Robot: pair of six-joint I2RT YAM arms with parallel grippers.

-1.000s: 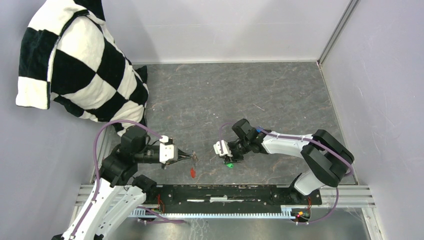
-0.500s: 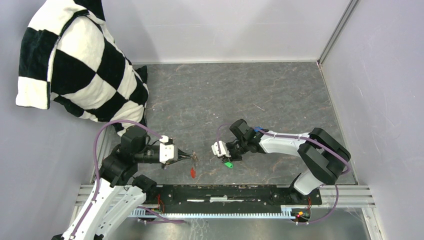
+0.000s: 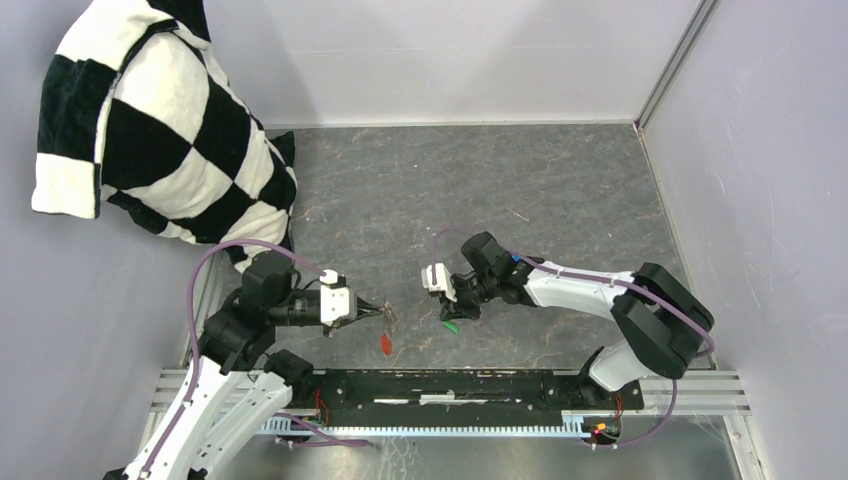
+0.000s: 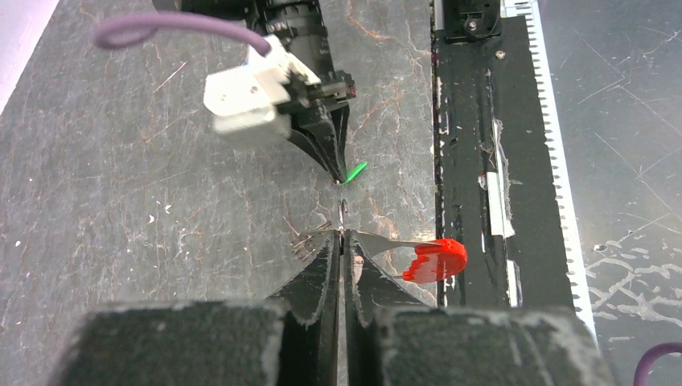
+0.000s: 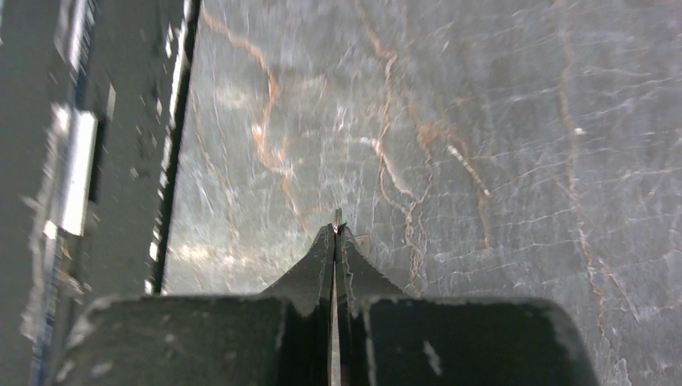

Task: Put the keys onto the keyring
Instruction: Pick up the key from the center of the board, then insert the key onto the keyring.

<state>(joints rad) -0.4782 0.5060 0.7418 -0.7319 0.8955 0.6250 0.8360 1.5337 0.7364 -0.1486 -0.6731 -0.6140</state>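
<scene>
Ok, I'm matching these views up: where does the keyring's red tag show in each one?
Top external: red tag low centre, just below the left gripper.
Left wrist: the tag right of centre, beside that gripper's tips.
Right wrist: not in it.
Shared landmark: the black rail along the table's near edge.

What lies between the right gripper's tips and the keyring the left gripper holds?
Only a short bare stretch of table, per the left wrist view. The green key juts sideways from the tips of the right gripper, clear of the keyring.
</scene>
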